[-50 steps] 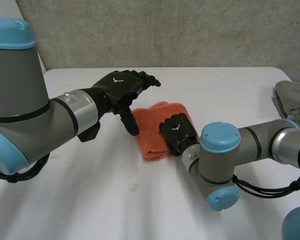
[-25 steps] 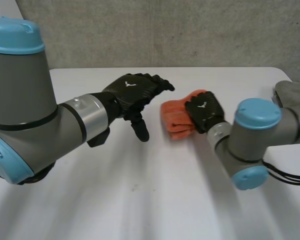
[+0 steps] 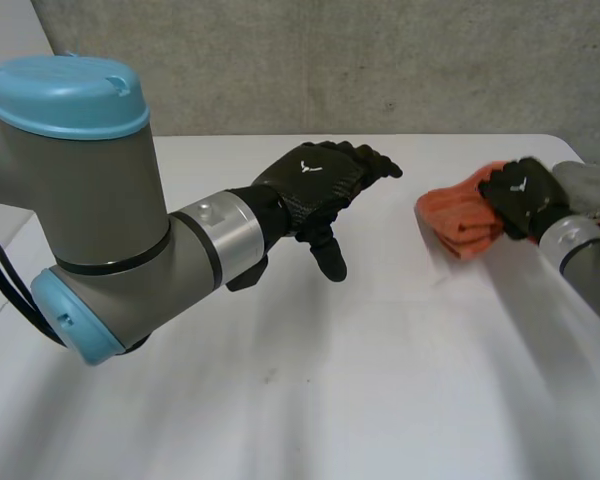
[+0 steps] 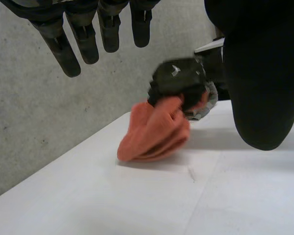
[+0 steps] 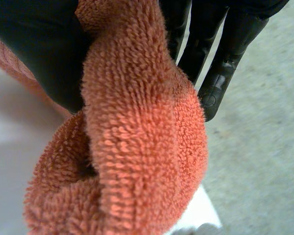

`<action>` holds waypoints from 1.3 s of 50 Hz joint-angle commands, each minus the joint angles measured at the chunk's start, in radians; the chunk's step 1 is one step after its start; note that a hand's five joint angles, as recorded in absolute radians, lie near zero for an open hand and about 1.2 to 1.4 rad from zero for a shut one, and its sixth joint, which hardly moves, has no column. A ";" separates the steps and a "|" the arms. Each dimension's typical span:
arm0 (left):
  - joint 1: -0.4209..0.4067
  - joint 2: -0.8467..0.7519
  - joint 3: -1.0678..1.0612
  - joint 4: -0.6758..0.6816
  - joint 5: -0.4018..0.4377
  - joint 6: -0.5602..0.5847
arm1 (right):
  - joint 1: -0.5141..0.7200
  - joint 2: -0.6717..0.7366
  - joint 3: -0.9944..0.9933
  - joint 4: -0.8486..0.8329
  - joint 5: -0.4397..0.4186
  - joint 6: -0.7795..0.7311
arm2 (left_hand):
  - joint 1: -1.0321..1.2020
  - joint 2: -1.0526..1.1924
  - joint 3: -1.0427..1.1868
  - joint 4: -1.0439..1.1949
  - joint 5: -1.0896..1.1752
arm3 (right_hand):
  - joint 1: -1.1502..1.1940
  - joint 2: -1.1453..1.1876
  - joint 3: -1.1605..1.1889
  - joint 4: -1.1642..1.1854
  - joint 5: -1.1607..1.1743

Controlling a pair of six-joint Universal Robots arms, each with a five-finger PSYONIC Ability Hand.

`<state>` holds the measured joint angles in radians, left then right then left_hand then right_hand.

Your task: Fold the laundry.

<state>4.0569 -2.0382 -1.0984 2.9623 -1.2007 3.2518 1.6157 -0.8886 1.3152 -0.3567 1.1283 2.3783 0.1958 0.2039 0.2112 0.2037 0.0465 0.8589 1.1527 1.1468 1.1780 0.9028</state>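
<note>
The right hand clamps the folded towel between thumb and fingers. It looks soft and light, probably best gripped across its layers. The left hand hangs open and empty.

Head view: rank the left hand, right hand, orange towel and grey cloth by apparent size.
1. Left hand: largest, though probably nearer the camera.
2. Orange towel and right hand: look alike; the hand covers part of the towel.
3. Grey cloth: smallest, cut off at the view's edge.

Lit brightly and evenly, softly over the white table. Dimmer just beneath the orange towel. Duller along the grey concrete wall.
</note>
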 commanded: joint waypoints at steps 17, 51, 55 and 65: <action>0.010 -0.011 -0.024 -0.002 -0.004 -0.036 | -0.187 0.367 -0.961 0.044 0.104 0.272 | 0.038 0.030 0.023 0.030 0.013 | 0.537 0.244 0.249 0.218 0.319; 0.007 -0.024 -0.041 -0.002 -0.004 -0.046 | -0.419 0.271 -0.538 0.151 -0.212 0.163 | 0.041 0.033 0.026 0.033 0.016 | -0.684 -0.978 -0.972 -1.003 -0.903; 0.007 -0.014 -0.043 -0.002 -0.004 -0.046 | -0.396 0.171 -0.496 0.209 -0.199 0.174 | 0.038 0.030 0.023 0.030 0.013 | -0.684 -0.978 -0.972 -1.003 -0.903; 0.048 0.084 -0.072 0.001 -0.057 -0.047 | -0.097 -0.119 -0.328 0.237 0.070 0.304 | 0.035 0.027 0.020 0.027 0.010 | -0.684 -0.978 -0.972 -1.003 -0.903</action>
<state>4.0693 -2.0223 -1.1466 2.9608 -1.2086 3.2059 1.3509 -0.8542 0.8843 -0.1258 1.0410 2.6022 0.1966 0.2043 0.2112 0.2053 0.0465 0.2068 0.2217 0.2160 0.2359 0.0721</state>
